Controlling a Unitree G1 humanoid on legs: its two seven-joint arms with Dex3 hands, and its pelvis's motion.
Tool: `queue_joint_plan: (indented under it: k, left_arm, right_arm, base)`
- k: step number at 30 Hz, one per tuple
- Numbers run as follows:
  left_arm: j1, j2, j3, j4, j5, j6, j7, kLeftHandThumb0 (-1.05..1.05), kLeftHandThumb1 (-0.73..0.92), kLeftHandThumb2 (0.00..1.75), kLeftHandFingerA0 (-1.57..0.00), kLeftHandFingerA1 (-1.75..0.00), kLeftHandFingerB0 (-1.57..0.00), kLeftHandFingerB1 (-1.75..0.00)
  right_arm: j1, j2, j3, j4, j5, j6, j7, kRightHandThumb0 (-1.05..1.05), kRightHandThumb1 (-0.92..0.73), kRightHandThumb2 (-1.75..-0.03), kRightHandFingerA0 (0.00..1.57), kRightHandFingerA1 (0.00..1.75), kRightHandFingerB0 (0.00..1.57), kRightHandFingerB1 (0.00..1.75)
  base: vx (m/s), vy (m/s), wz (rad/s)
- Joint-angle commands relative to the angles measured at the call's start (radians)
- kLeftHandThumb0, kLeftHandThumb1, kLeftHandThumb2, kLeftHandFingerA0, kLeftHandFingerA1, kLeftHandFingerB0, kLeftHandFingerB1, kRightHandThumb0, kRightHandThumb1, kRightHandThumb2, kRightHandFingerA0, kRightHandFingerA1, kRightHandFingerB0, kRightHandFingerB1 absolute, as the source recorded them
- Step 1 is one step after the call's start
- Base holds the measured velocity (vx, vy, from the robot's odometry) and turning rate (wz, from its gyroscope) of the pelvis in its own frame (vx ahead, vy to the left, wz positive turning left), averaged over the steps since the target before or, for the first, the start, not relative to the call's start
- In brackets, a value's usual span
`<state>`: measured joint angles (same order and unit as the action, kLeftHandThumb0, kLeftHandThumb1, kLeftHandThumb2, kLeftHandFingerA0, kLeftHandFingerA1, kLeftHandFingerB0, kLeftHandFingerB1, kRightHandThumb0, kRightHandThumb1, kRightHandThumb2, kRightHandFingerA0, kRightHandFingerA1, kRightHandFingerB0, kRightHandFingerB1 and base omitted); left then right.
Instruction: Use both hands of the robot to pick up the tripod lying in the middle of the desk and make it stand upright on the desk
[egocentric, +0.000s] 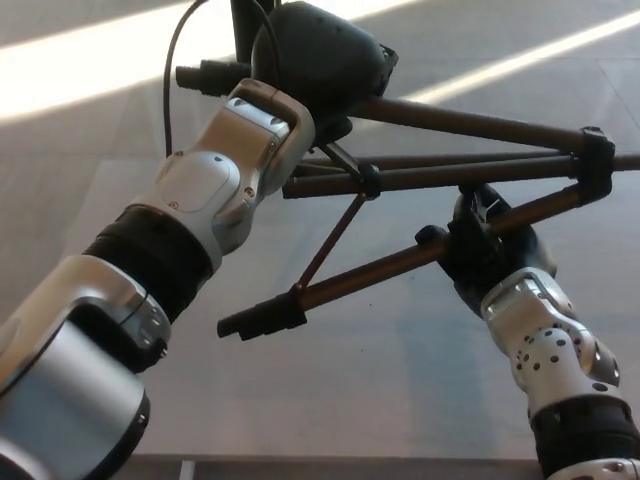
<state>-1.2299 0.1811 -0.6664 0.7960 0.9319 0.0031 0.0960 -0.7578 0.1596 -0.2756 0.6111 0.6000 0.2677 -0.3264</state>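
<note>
The dark tripod (450, 170) is held up off the grey desk (380, 380), its legs spread and pointing left. My left hand (315, 60) is shut on the foot end of one leg at the top of the head view. My right hand (480, 250) is shut on the lowest leg (360, 275), which slants down to the left and ends in a black foot (260, 317). Two other legs run right to a black clamp (597, 160). A thin brace (335, 240) links the lowest leg to the centre collar.
A black cable (172, 75) loops up beside my left wrist. My silver left forearm (190, 210) fills the left side of the view. Bright light stripes cross the floor beyond the desk at the top.
</note>
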Motion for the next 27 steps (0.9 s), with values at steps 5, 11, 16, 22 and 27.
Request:
queue_joint_plan:
  k: [5,11,16,22,27]
  left_arm:
    - [0.038,0.032,-0.011,0.011,0.024,-0.008,0.029,-0.35,0.68,0.75,-0.93,-1.59,-0.86,-1.04]
    - [0.056,0.024,0.047,0.018,-0.047,-0.003,0.006,-0.27,0.68,0.8,-0.87,-1.54,-0.77,-1.05]
    - [0.072,0.025,0.071,-0.003,-0.056,0.027,0.02,-0.27,0.65,0.81,-0.9,-1.5,-0.78,-1.01]
    - [0.102,0.014,0.097,-0.014,-0.077,0.068,0.01,-0.24,0.57,0.7,-0.86,-1.68,-0.74,-1.35]
    - [0.179,0.007,0.154,-0.057,-0.14,0.119,-0.011,-0.31,0.77,0.68,-0.8,-1.61,-0.71,-1.29]
  right_arm:
    - [-0.09,-0.315,0.277,-0.148,-0.293,0.1,0.167,-0.27,-0.59,-1.15,0.92,1.75,0.7,1.63]
    - [-0.217,-0.437,0.362,-0.165,-0.332,0.169,0.192,-0.16,-0.38,-1.39,1.0,1.75,0.84,1.65]
    - [-0.321,-0.501,0.471,-0.151,-0.378,0.2,0.262,-0.2,-0.4,-1.33,0.96,1.75,0.83,1.63]
    - [-0.407,-0.527,0.561,-0.153,-0.403,0.259,0.304,-0.24,-0.4,-1.33,0.92,1.75,0.8,1.64]
    - [-0.506,-0.519,0.672,-0.079,-0.479,0.184,0.372,-0.26,-0.41,-1.32,0.95,1.75,0.82,1.58]
  base:
    - [0.0,0.0,0.0]
    - [0.0,0.0,0.0]
    - [0.0,0.0,0.0]
    - [0.0,0.0,0.0]
    - [0.0,0.0,0.0]
